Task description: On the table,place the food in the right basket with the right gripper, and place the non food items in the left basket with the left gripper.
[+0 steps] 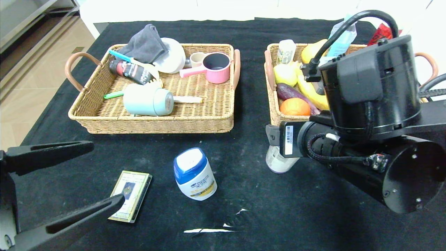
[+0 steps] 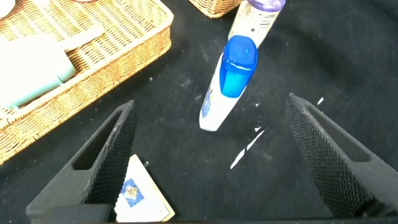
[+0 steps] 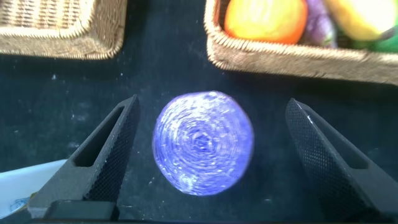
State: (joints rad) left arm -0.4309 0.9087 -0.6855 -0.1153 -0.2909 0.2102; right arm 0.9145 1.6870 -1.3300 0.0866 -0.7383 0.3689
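Observation:
A white bottle with a blue cap [image 1: 194, 173] stands on the black table, also in the left wrist view [image 2: 231, 81]. A small flat card box [image 1: 129, 195] lies to its left. My left gripper [image 1: 106, 172] is open and empty; one fingertip is over the card box [image 2: 140, 199]. A white bottle with a purple foil lid [image 1: 278, 161] stands in front of the right basket [image 1: 271, 115]. My right gripper [image 3: 211, 106] is open above it, one finger on each side of the lid [image 3: 202, 142], not touching. In the head view the right arm hides its fingers.
The left basket [image 1: 156, 123] holds a grey cloth, a white plate, a pink cup, a mint mug, a dark tube and utensils. The right basket holds an orange [image 1: 294, 106], an eggplant, bananas, a pear and packets. White scuffs [image 1: 209, 230] mark the cloth near the front.

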